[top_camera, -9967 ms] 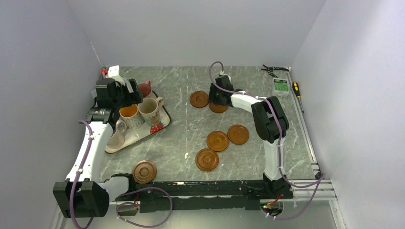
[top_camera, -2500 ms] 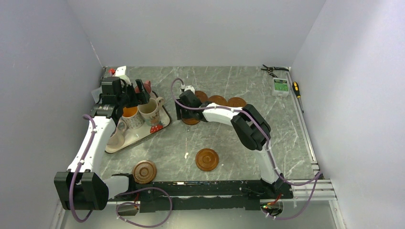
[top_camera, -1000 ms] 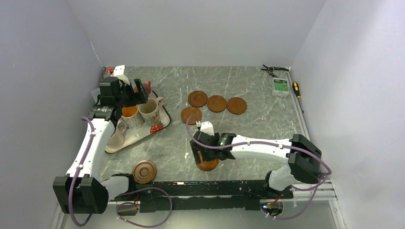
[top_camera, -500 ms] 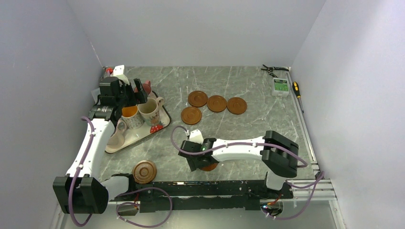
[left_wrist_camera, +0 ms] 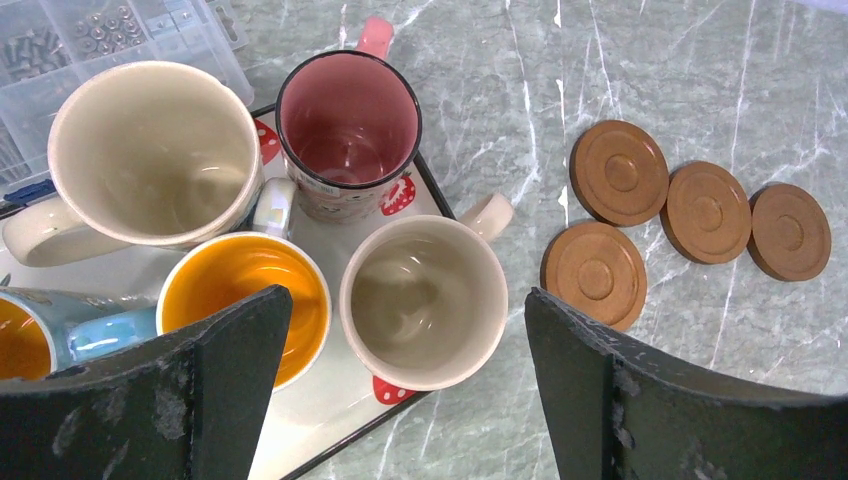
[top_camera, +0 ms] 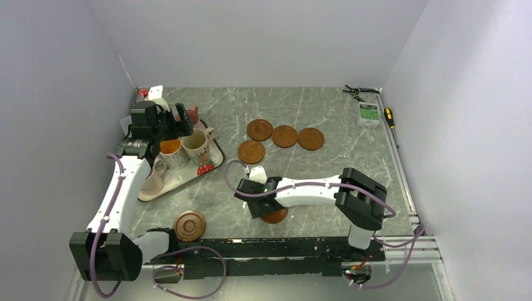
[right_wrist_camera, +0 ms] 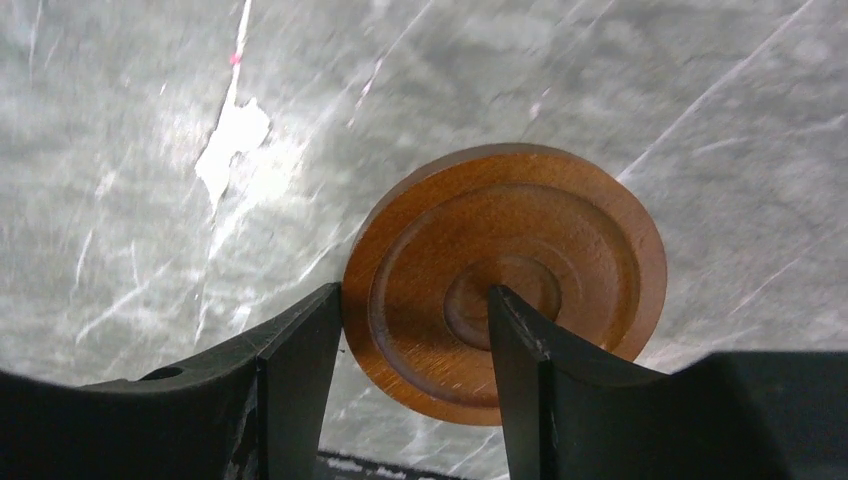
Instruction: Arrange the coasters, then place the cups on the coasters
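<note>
Straddling the near coaster [right_wrist_camera: 575, 265] with my right gripper [right_wrist_camera: 410, 310], I am on the arranging step: four coasters [top_camera: 285, 135] already sit grouped in the upper middle of the overhead view, three in a row and one just below the row's left end. This fifth lies alone on the surface [top_camera: 326, 113] at the lower middle of that view. A sixth coaster [top_camera: 189, 225] waits at the lower left.

In the right wrist view my fingers stand apart. One sits at the disc's left rim and the other lies over its centre, so the coaster is wider than the gap. I see no clamp on it yet; it looks flat on the surface.

My left gripper [left_wrist_camera: 405, 300] hangs wide apart above the cups [left_wrist_camera: 348, 130], which all stand on the tray [left_wrist_camera: 310, 420], none on a coaster.

Next, I judge, I must get a hold on this thin disc's edge, lift it and set it beside the fourth coaster to grow a second row. A slipped or tilted grip is the risk.
</note>
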Robot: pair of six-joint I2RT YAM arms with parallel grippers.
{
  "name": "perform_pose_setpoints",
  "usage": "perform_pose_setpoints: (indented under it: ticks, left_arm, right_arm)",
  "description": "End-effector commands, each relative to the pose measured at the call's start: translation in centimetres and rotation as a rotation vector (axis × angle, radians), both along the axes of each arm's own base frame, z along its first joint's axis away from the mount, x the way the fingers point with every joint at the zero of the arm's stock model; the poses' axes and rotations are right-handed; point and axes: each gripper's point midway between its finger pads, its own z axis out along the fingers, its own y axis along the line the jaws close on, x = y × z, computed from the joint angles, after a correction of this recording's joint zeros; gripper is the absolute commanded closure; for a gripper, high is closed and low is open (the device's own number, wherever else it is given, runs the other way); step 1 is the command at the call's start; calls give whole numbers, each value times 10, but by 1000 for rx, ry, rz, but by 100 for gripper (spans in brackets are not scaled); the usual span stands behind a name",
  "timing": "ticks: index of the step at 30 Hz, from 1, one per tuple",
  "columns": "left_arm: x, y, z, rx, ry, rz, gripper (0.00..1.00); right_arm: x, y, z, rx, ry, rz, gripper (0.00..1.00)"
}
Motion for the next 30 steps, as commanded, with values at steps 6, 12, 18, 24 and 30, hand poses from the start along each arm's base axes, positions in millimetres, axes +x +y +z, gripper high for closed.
perform_pose_setpoints:
  ticks: [6, 12, 18, 24, 30]
  left_arm:
    - [3, 4, 15, 26, -61, 11, 6]
    - [4, 5, 14, 27, -60, 15, 6]
    - [4, 6, 14, 35, -59, 20, 6]
    - [2, 9, 15, 45, -67, 33, 6]
    - [3, 9, 15, 45, -67, 34, 6]
  right_arm:
    - [58, -35, -2, 73, -29, -108, 43]
    - [98, -52, -13, 129, -23, -169, 44]
    - [136, -57, -18, 156, -46, -206, 45]
    - [168, -50, -19, 192, -60, -226, 45]
    - [195, -45, -17, 223, -75, -243, 45]
